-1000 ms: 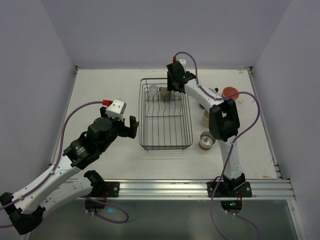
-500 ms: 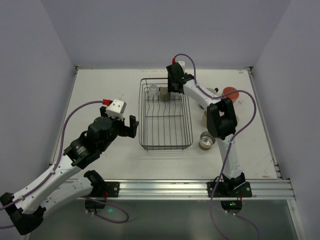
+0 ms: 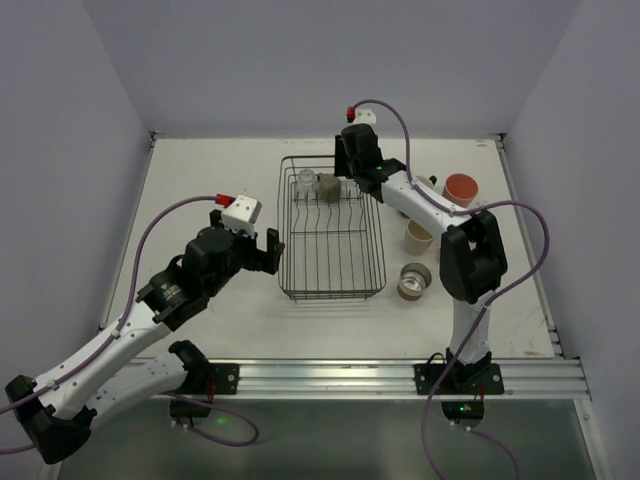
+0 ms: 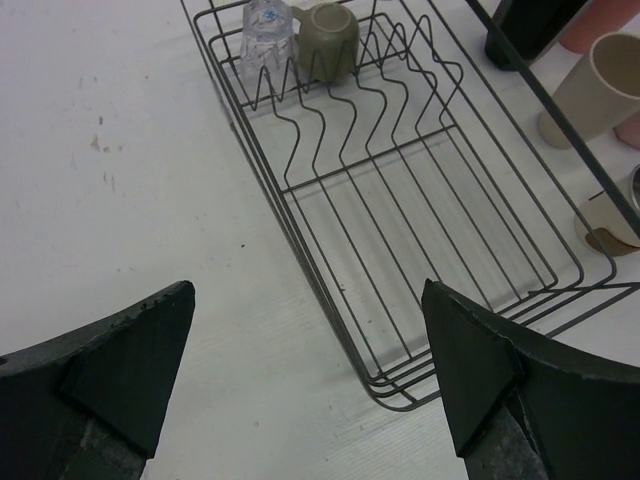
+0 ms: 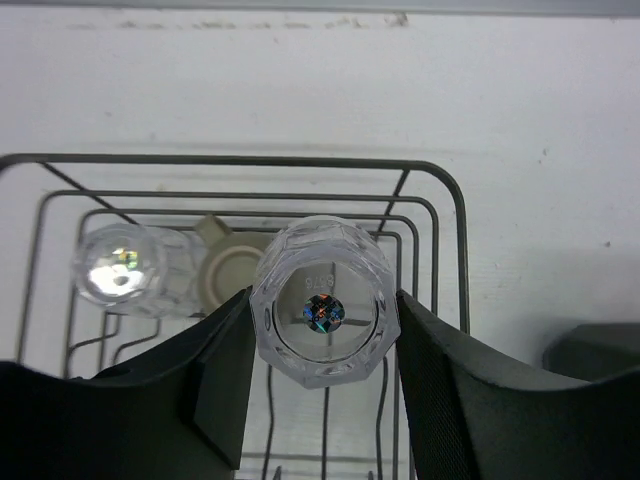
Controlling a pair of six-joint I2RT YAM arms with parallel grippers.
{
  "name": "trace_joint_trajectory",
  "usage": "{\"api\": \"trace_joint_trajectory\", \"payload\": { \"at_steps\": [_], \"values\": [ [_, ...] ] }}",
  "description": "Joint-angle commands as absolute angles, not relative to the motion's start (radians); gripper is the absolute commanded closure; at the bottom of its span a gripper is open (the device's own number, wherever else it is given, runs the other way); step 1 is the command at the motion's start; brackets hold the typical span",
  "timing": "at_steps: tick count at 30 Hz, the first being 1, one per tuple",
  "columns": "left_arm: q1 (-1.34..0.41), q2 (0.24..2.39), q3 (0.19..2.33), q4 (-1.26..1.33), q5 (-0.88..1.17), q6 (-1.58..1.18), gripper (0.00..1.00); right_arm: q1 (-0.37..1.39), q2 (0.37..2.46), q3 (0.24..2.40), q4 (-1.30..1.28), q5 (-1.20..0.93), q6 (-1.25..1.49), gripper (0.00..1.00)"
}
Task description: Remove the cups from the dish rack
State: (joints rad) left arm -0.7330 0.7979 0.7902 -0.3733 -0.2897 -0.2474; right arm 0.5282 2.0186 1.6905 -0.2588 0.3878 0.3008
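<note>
Cup (image 5: 322,312) of clear faceted glass

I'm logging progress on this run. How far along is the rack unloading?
Done: a pink tumbler, a beige cup and a grey-brown cup sit on the table right of the dish rack. In hand: the right fingers grip a clear glass at the rack's far end. To go: a second clear glass and an olive cup inside the rack.

Left arm (image 3: 110,350), right arm (image 3: 415,200) had white links, black joint housings. Purple cable (image 3: 160,215) trailed along each. White wrist block (image 3: 241,212) bore red cap. Fingers (image 4: 120,360) were matte black, wedge-shaped.
</note>
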Motion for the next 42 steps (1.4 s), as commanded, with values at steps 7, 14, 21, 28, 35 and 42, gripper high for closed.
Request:
{"api": "trace_joint_trajectory", "payload": {
  "at_steps": [7, 14, 21, 28, 35, 42],
  "values": [
    [-0.721, 0.816, 0.792, -0.091, -0.099, -0.382, 0.01, 0.58, 1.644, 1.447, -0.008, 0.148, 0.427, 0.73],
    [-0.722, 0.888, 0.71, 0.195, -0.005, -0.558, 0.06, 0.589, 1.283, 1.051, 0.264, -0.182, 0.655, 0.73],
    [-0.721, 0.94, 0.667, 0.389, 0.138, -0.704, 0.14, 0.589, 1.123, 0.861, 0.397, -0.314, 0.781, 0.72],
    [-0.721, 0.943, 0.65, 0.502, 0.178, -0.744, 0.28, 0.589, 1.169, 0.807, 0.546, -0.469, 0.911, 0.72],
    [-0.721, 0.945, 0.652, 0.497, 0.15, -0.706, 0.42, 0.591, 1.244, 0.764, 0.747, -0.59, 1.054, 0.71],
    [-0.721, 0.922, 0.663, 0.488, 0.109, -0.672, 1.0, 0.592, 1.31, 0.749, 0.831, -0.621, 1.112, 0.63]
  ]
}}
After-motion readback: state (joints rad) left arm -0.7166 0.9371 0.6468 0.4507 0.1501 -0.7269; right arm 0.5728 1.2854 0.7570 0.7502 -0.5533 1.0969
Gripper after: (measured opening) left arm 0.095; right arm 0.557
